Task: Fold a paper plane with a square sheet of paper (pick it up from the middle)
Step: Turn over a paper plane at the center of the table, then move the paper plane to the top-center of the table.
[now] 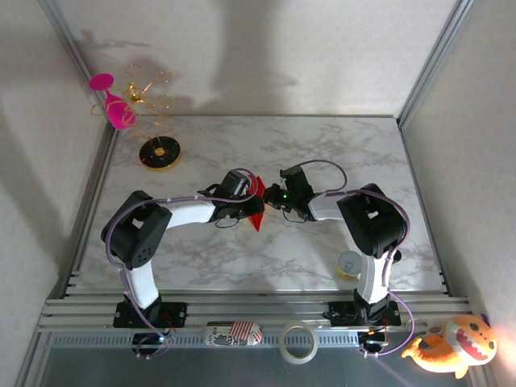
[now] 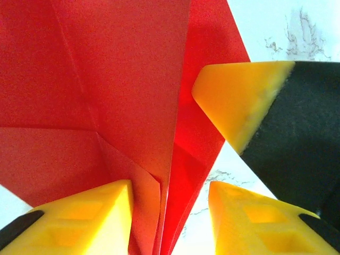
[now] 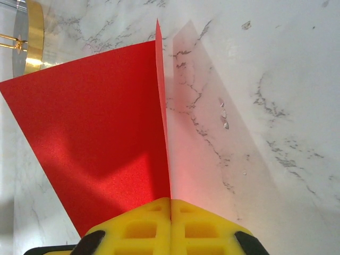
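A: Status on bright red creased paper sheet [image 1: 257,214]?
B: Mid white marble worktop [image 1: 322,145], up between both arms. Pinched along centre crease by right hand [image 3: 171,201], pressed together. Folded layers loose inside spread left hand [image 2: 169,186].
A: Axis?
B: Near-to-far in top view, pointed corner toward arm bases. Equally near both hands; probably left's turn to close.
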